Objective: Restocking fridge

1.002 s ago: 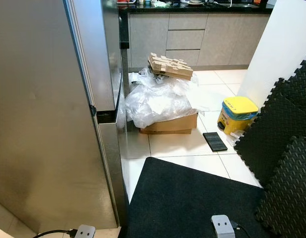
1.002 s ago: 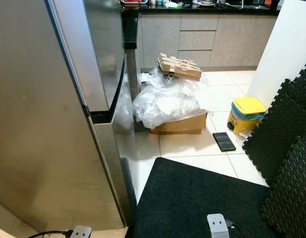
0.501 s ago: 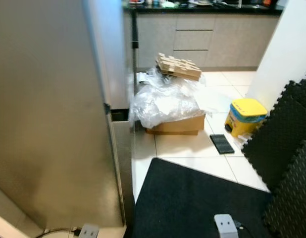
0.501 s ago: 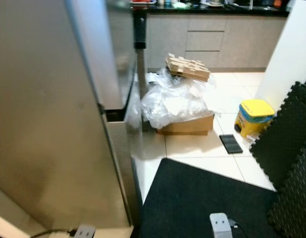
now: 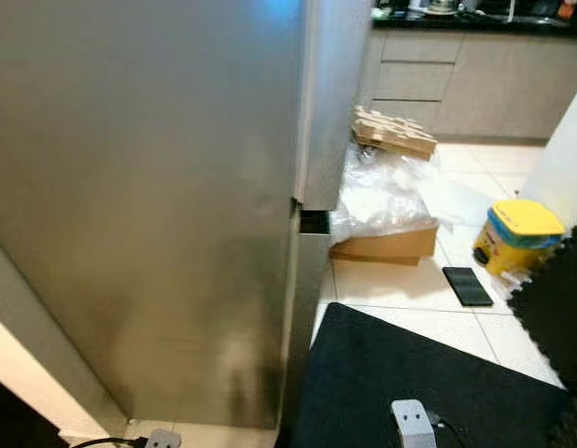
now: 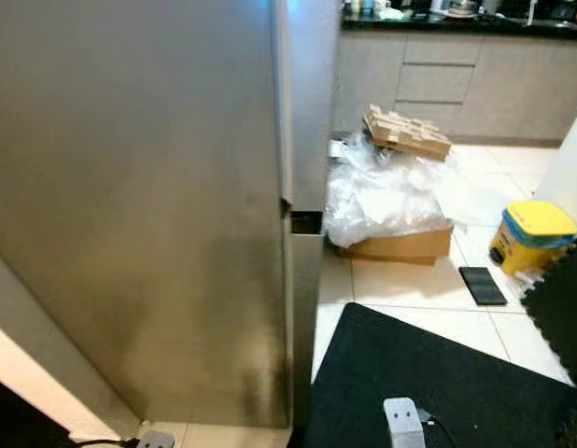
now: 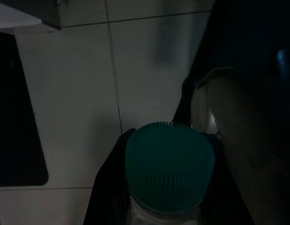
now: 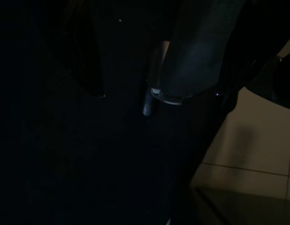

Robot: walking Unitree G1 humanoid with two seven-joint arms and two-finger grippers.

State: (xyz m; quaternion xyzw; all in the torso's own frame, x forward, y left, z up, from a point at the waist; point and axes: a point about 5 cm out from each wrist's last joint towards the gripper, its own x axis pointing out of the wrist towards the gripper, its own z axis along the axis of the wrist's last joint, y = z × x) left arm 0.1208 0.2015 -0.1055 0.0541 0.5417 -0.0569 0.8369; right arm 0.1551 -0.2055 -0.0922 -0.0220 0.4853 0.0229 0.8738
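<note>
Right now I am in the approach step: I stand close against the side of the steel fridge [image 5: 148, 187], which takes up the left and centre of the head views, with its door edge [image 5: 302, 201] just right of centre and both doors shut as far as I can judge. Nothing has gone into the fridge yet.

The left gripper [image 7: 159, 187] hangs low over the tiled floor [image 7: 70, 93], and its two black fingers [image 7: 107, 187] are closed around the neck of a bottle with a ribbed green cap [image 7: 169, 164], which I look straight down on. That bottle is the item I take to be for restocking. The right wrist view is very dark; I cannot tell how the right gripper's fingers stand.

To the far right on the floor sit a cardboard box [image 5: 387, 245] heaped with clear plastic wrap [image 5: 391, 191], a yellow tub [image 5: 514, 238] and a flat black device [image 5: 468, 286]; a black mat [image 5: 429, 383] lies near me.

Next, I judge, I need to step right and around to face the fridge front, free the right arm for the handle, and keep the bottle upright while the door swings.
</note>
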